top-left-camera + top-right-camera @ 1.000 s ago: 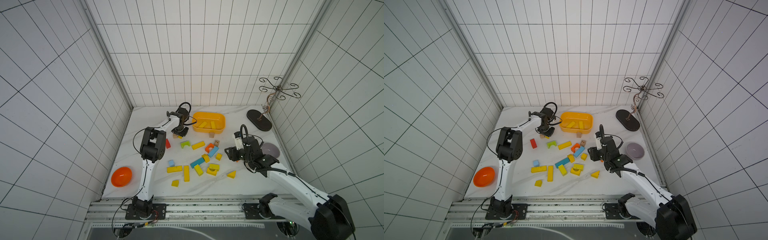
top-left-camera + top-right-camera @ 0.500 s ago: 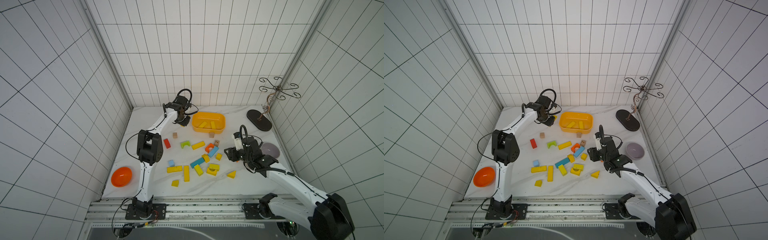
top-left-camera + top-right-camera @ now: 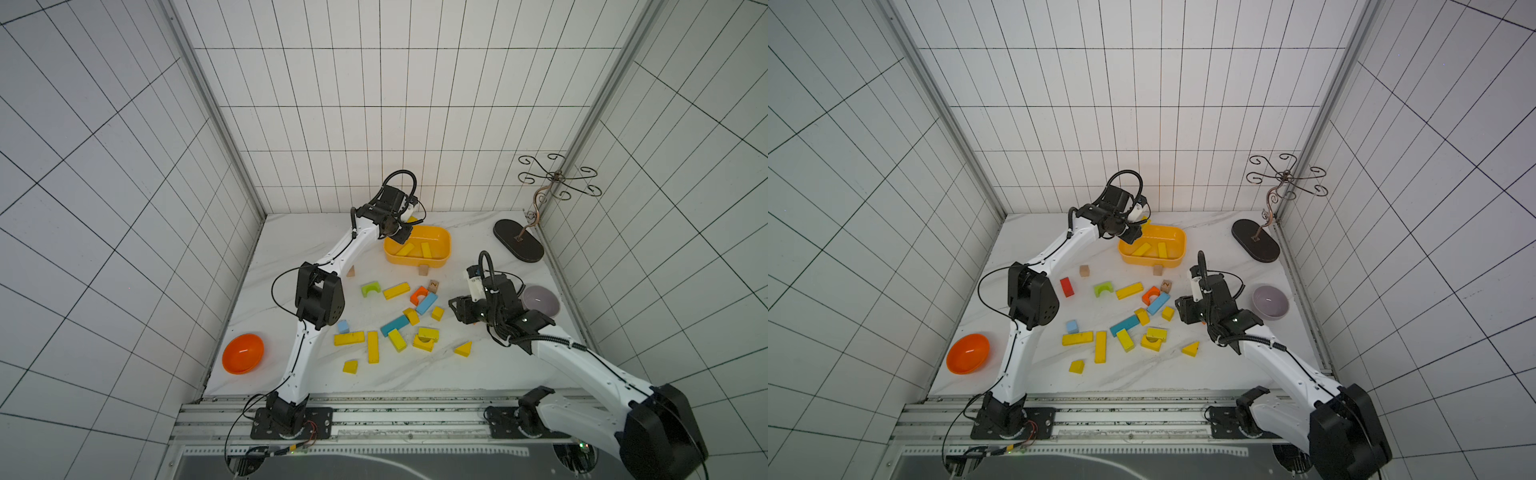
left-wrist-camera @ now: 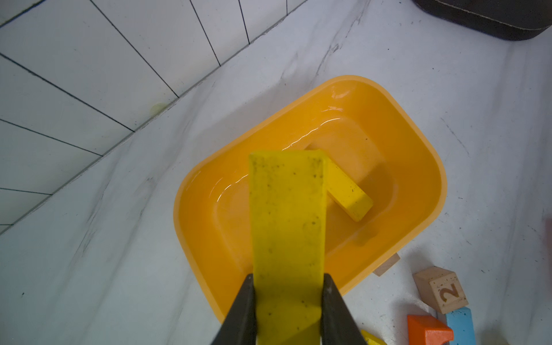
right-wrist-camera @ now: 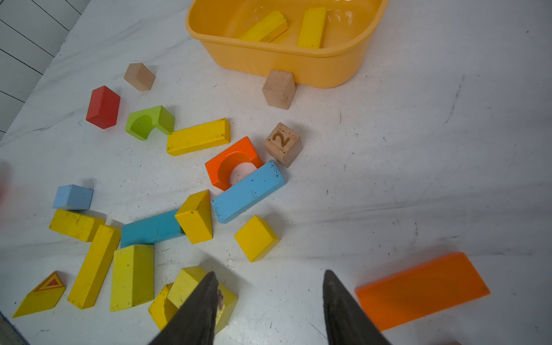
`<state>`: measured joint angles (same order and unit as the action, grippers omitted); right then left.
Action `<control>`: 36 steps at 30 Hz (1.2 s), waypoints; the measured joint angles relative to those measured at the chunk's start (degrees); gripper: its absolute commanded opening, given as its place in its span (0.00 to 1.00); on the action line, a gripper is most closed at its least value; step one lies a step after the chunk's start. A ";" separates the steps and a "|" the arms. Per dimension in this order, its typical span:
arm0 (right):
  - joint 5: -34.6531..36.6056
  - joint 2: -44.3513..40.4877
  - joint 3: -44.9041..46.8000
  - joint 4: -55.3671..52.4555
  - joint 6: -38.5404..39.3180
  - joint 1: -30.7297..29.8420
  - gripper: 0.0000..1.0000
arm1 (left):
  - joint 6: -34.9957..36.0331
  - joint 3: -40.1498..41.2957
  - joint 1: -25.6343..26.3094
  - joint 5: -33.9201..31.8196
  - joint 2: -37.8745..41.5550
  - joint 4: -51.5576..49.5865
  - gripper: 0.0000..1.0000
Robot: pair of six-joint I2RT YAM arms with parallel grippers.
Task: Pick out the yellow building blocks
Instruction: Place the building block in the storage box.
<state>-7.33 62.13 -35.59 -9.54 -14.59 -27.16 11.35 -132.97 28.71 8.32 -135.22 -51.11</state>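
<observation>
The left pincer [image 4: 288, 276] clamps a long yellow bar [image 4: 286, 215] over the tub [image 4: 418, 143], its near end cut off, half hiding a block [image 4: 348, 194] inside, while the right pincer [image 5: 269, 272], parted and empty, hangs above loose yellow building blocks [image 5: 197, 136] on the counter [image 5: 388, 149].

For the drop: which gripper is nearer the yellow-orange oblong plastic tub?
Left. Left gripper hovers over the tub, holding a yellow bar block; right gripper is apart, above the loose blocks.

Two bars [image 3: 426, 250] lay in the tub [image 3: 407, 262] by the back wall. Loose blocks [image 3: 372, 347] lay scattered before it, one bowl [image 3: 243, 353] to their left, another bowl [image 3: 540, 300] to their right.
</observation>
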 measured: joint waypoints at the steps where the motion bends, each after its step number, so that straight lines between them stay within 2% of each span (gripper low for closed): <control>1: 0.11 0.00 0.00 -0.11 0.00 0.00 0.56 | 0.09 0.00 0.17 0.11 -0.59 0.37 0.09; 14: 0.70 3.19 0.00 -0.35 -0.57 0.00 0.56 | 3.74 -0.96 0.28 -1.03 -9.40 4.24 0.15; 28: -1.20 8.87 0.00 2.12 -0.37 -0.94 0.58 | 5.31 -0.96 0.28 -2.80 -10.19 5.27 0.39; 31: -1.86 10.43 0.00 2.84 -0.31 -1.42 0.58 | 5.77 -0.96 0.33 -3.19 -10.19 5.31 0.52; 36: -2.58 12.28 -0.02 3.15 0.22 -1.84 0.59 | 6.32 -1.07 0.44 -4.22 -10.19 5.11 0.60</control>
<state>-9.91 74.41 -35.62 -6.39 -14.37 -28.99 17.67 -134.04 29.15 4.10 -145.40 -46.00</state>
